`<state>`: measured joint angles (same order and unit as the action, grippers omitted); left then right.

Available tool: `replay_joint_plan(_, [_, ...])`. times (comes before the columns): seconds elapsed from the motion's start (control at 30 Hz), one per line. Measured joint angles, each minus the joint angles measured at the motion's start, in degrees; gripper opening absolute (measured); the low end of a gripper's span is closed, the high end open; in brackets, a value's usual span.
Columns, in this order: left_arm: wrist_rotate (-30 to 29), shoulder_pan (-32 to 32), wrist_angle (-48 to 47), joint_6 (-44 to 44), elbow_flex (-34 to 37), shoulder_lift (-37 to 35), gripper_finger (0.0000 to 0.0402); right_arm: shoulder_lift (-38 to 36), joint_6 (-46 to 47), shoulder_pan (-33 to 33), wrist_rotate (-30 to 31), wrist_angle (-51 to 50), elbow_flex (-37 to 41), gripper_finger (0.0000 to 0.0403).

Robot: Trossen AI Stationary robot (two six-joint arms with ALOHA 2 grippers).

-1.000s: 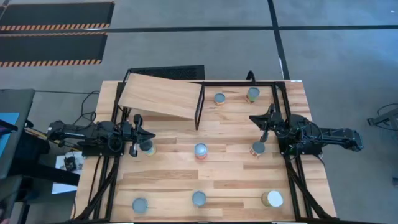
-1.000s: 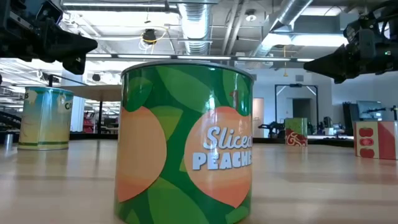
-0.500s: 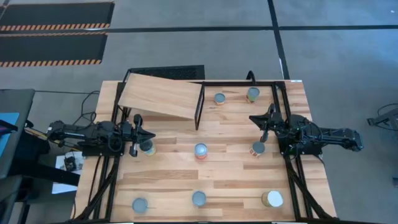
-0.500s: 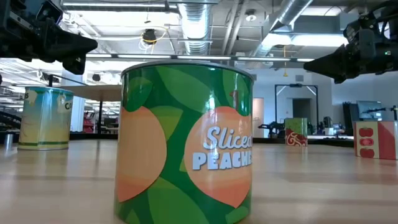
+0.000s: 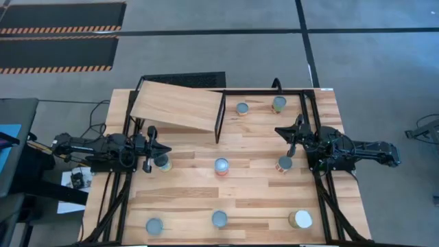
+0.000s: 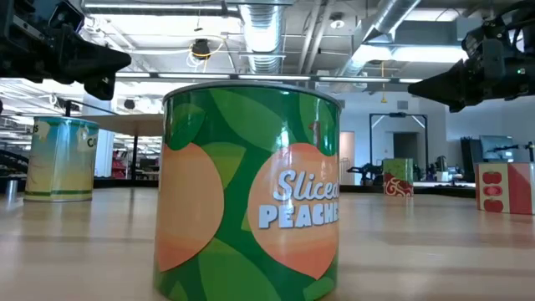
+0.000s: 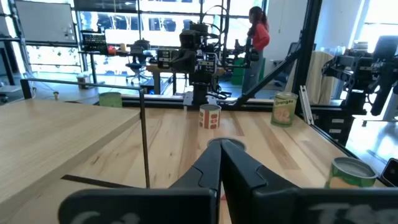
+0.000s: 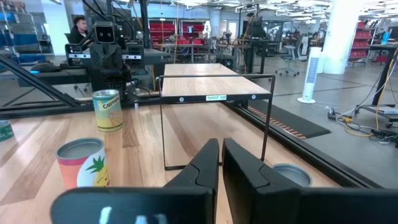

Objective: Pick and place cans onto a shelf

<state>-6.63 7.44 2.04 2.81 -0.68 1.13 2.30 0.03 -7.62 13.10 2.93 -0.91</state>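
Note:
Several cans stand upright on their bases on the wooden tabletop (image 5: 185,199). One can (image 5: 162,162) stands close beside my left gripper (image 5: 167,149), which is shut and empty above the table's left side. Another can (image 5: 285,165) stands near my right gripper (image 5: 278,130), which is slightly open and empty at the right. In the low view both grippers hang above the table, the left gripper (image 6: 104,63) and the right gripper (image 6: 418,84). The shelf (image 5: 177,106), a level light-wood board on a black frame, stands at the far left. A green peach can (image 6: 251,192) fills the low view.
Two cans (image 5: 241,108) (image 5: 278,104) stand at the far edge beside the shelf frame, one (image 5: 221,167) at the middle, and three along the near edge, among them a wider cream-topped one (image 5: 300,219). A person (image 7: 258,34) stands beyond the table.

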Motion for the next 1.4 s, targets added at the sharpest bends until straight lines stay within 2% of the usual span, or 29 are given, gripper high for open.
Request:
replay_joint_plan(1.13, [0.0,0.0,0.5,0.0,0.0,0.0,0.0,0.0,0.0,0.0,0.0,0.0,0.0,0.0047])
replay_joint_plan(1.4, [-0.1,0.0,2.6,2.2,0.0,0.0,0.0,0.0,0.0,0.0,0.0,0.0,0.0,0.0047])
